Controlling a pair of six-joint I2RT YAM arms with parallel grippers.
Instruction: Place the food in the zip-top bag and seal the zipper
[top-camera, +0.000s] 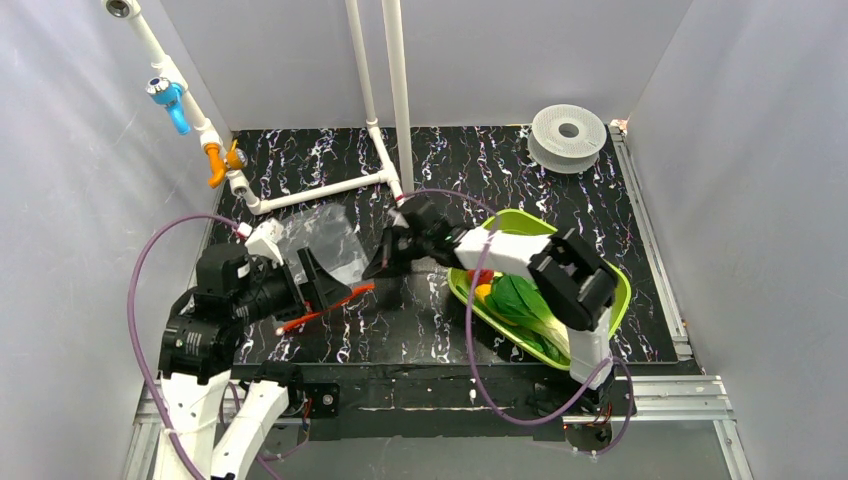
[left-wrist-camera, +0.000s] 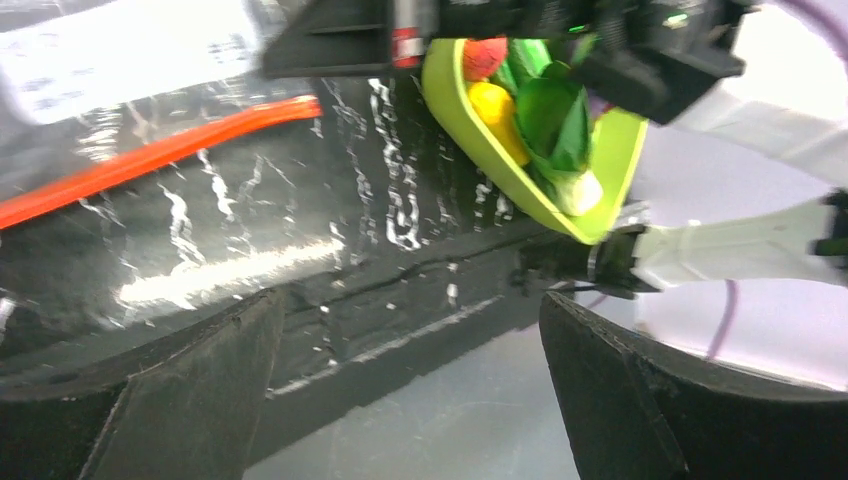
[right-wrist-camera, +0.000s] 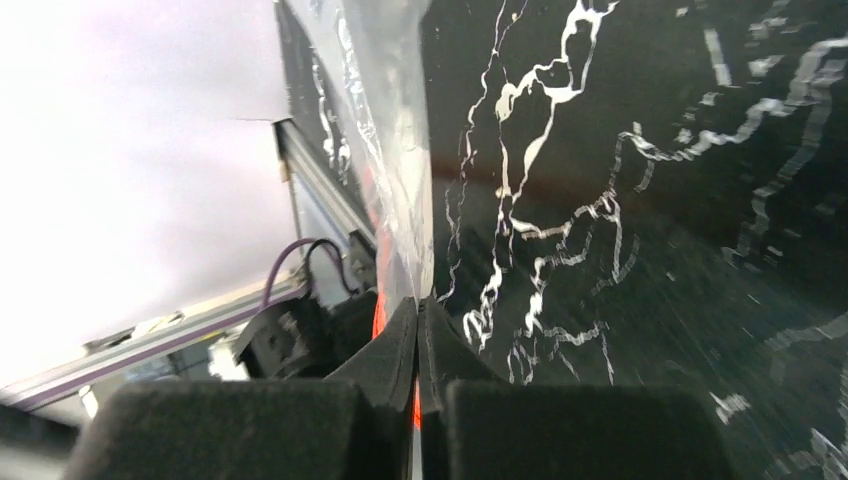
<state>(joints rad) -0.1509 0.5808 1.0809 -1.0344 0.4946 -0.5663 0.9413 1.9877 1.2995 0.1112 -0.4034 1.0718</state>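
The right tool (top-camera: 380, 268) is pinched shut on the near edge of the zip-top bag (top-camera: 322, 235). From its wrist camera the two fingers (right-wrist-camera: 392, 350) meet, with clear crinkled film rising from between them and a sliver of red-orange in the seam. That view is close and blurred, so the pads may be on the zipper (top-camera: 325, 306) itself or on the film just beside it. The bag is held up above the black marbled bench (top-camera: 450, 330), spreading away from the right tool's tips toward the left tool. The zipper runs along its near edge as a slanted red-orange line.

The left tool (top-camera: 320, 280) stands wide and holds nothing, poised over the bag's near edge just beside the zipper. Its own camera shows the spread fingers (left-wrist-camera: 190, 400) framing bare bench, with the zipper (left-wrist-camera: 150, 160) beyond them to the upper left.

The food sits behind the right tool, in a lime-green tray (top-camera: 622, 285) under that arm's forearm. It includes a red tomato (top-camera: 480, 277), a yellow piece (top-camera: 483, 292) touching it, and a leafy green vegetable (top-camera: 520, 300) alongside. From the left tool's side the tray (left-wrist-camera: 450, 100) lies straight across, well apart from the bag.

Far beyond the right tool stands a white spool (top-camera: 568, 135). A white pipe frame (top-camera: 390, 100) rises beyond both tools.
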